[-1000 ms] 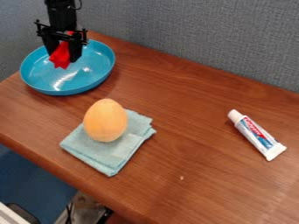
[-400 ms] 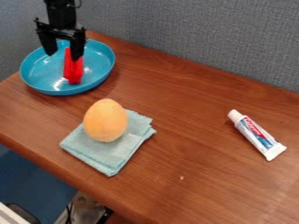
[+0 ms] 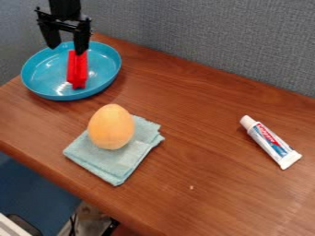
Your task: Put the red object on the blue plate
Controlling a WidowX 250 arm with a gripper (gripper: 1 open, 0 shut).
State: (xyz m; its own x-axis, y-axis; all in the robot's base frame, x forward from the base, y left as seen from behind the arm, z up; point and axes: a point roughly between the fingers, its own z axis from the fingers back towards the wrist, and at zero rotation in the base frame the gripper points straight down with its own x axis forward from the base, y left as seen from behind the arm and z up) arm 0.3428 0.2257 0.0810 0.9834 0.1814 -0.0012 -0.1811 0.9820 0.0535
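Over at the far left corner of the wooden worktop (image 3: 209, 97), the blue plate (image 3: 43, 83) is sitting near the edge, and the red object (image 3: 76, 69) is lying inside it, a little right of the dish's middle, its long side running from the far rim toward the near one. It is resting on the plate's floor with nothing holding it.

Directly above it the black gripper (image 3: 63, 39) is hanging, pointing straight down. Its jaws are standing wide apart, one finger on each side, with the upper end of the red block showing in the gap below them. The fingertips are sitting clear above the block rather than clamping it; whether they are brushing its top end is hard to tell from this angle.

Nearer to me, in the middle of the worktop, an orange egg-shaped object (image 3: 110, 126) is sitting on a pale teal folded cloth (image 3: 129, 152), which is lying flat with one corner pointing toward the front edge. Well off to the right, a white toothpaste tube (image 3: 270, 141) with red and blue print is lying flat, angled, its cap end pointing toward the back wall. A grey textured wall is standing behind everything.
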